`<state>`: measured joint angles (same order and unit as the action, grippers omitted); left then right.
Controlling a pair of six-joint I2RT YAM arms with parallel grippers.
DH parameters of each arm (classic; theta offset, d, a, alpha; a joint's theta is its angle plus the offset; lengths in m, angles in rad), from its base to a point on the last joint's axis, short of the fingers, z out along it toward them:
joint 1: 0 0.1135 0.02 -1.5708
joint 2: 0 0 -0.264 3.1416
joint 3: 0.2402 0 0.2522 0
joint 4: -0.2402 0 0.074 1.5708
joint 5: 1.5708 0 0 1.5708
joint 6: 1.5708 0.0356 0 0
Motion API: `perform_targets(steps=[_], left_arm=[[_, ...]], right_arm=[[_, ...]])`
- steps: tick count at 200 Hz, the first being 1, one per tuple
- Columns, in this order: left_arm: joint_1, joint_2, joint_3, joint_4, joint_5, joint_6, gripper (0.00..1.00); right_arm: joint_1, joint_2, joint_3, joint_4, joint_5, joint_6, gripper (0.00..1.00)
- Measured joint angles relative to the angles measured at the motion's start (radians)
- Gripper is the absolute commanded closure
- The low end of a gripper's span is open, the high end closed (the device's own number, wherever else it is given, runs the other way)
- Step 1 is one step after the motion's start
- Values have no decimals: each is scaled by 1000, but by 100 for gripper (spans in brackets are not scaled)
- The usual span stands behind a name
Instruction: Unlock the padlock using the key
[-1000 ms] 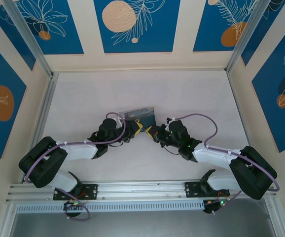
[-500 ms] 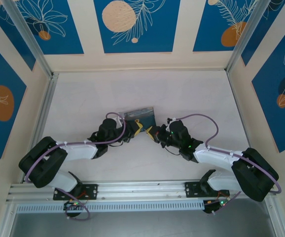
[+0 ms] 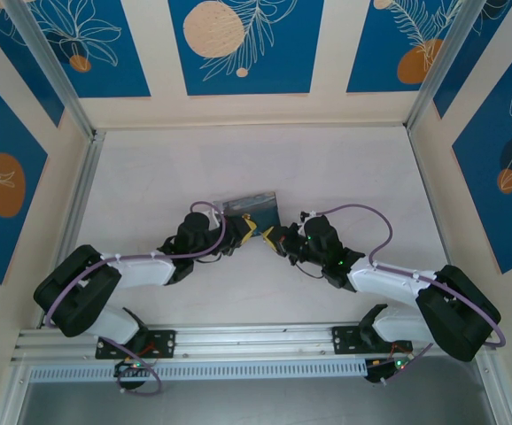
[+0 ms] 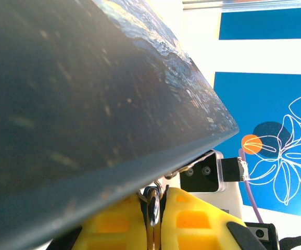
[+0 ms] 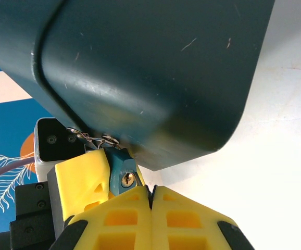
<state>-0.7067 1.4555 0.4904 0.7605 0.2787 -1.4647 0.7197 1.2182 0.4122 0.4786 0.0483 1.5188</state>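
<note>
Now, from above we see both arms reaching to the middle of the white table (image 3: pixel 345 168). There the left claw (image 3: pixel 246 232) and the right claw (image 3: pixel 272 239) meet tip to tip, just beside the near edge of a painted tin (image 3: pixel 252 206). In the right wrist view the padlock (image 5: pixel 122 167) is a small dark teal body under the rounded corner of the tin, joined to it by a thin metal link (image 5: pixel 94 139). Its brass keyhole (image 5: pixel 127 179) faces this camera. One yellow finger (image 5: pixel 82 177) of the left claw lies against the side of the padlock. In the left wrist view a small metal ring (image 4: pixel 152 198) stands up from the narrow gap between that claw's two fingers, so we read the left claw as clamped on the padlock. The right claw has its fingers pressed fully together, and their tips are just below the keyhole. Whether they touch the padlock we cannot tell.
</note>
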Motion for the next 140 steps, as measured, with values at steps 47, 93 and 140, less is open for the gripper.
perform_targets(steps=[47, 93, 140], left_arm=[[0, 0, 0, 0, -2, 0, 100], [0, 0, 0, 0, -2, 0, 100], [0, 0, 0, 6, -5, -21, 100]], right_arm=[[0, -20, 0, -4, 0, 0, 100], [0, -19, 0, -4, 0, 0, 100], [0, 5, 0, 27, -3, 0, 100]])
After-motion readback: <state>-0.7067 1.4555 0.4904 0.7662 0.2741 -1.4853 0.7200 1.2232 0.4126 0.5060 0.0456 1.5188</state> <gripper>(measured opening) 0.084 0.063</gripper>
